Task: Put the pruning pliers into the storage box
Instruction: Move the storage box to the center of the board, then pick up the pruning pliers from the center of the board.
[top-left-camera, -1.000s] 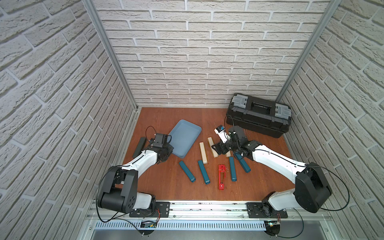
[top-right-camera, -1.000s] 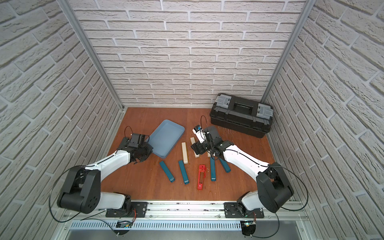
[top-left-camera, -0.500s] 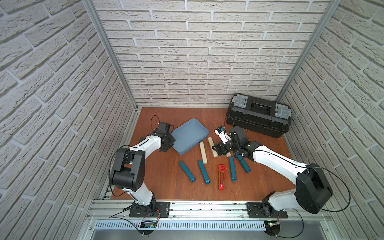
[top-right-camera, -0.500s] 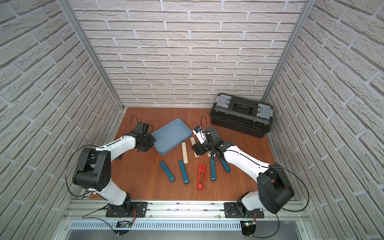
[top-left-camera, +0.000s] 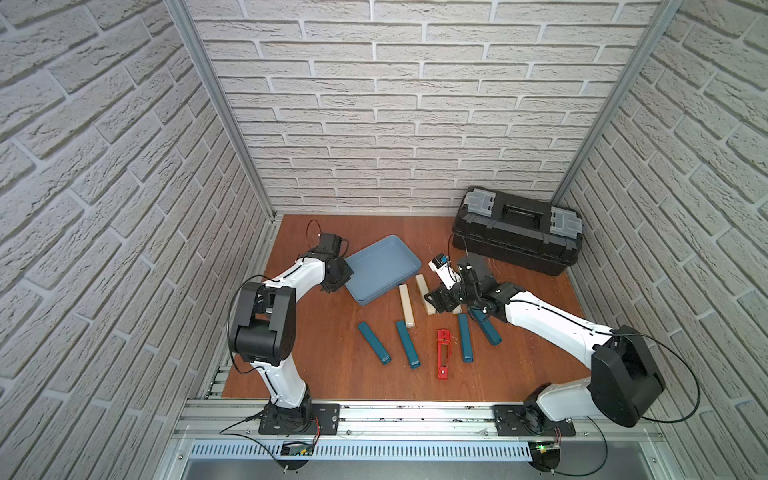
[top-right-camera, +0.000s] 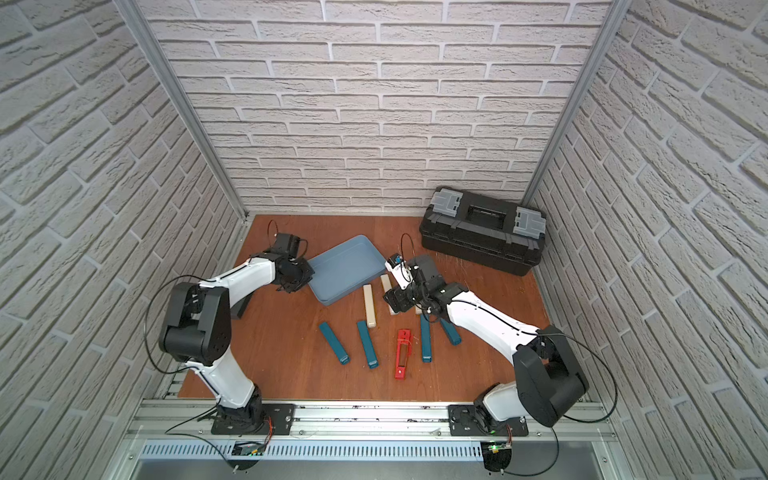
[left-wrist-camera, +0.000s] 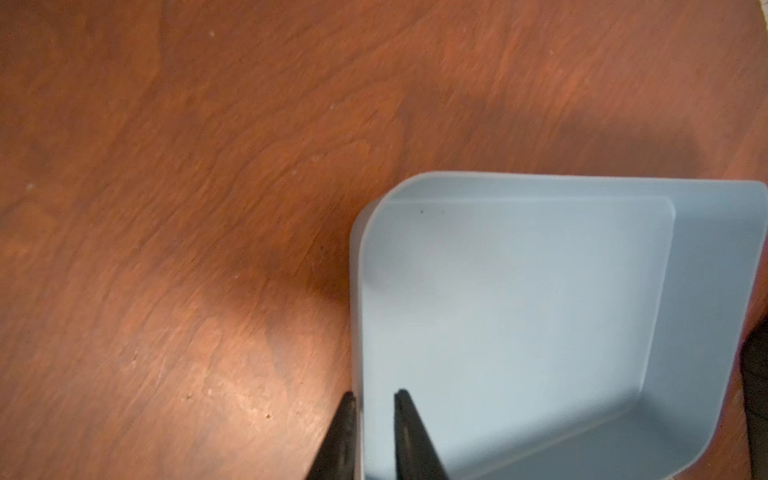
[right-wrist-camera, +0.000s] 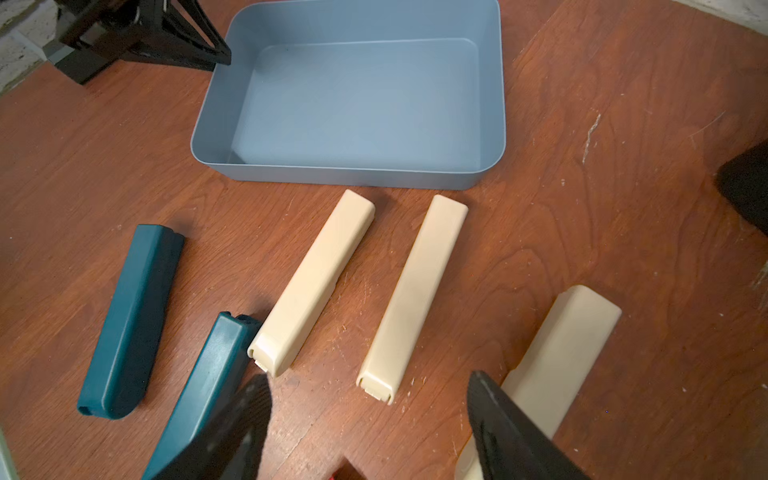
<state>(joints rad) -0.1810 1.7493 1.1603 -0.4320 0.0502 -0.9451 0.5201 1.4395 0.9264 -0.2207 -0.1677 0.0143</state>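
While teal and red pruning pliers (top-left-camera: 407, 343) lie nearest on the table (top-left-camera: 332, 374), the right gripper (right-wrist-camera: 370, 376) hovers with jaws apart over the beige ones just beyond; farther left, the left gripper (left-wrist-camera: 374, 399) is slightly open around the wall of the storage box (top-left-camera: 380, 270).

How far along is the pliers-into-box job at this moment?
Done: nothing yet; the storage box is empty. In hand: the left gripper is slightly open around the box's wall; the right gripper is open above the beige pieces, holding nothing. Left: all three beige pieces, four teal pieces and the red piece lie on the table, all to be moved in.
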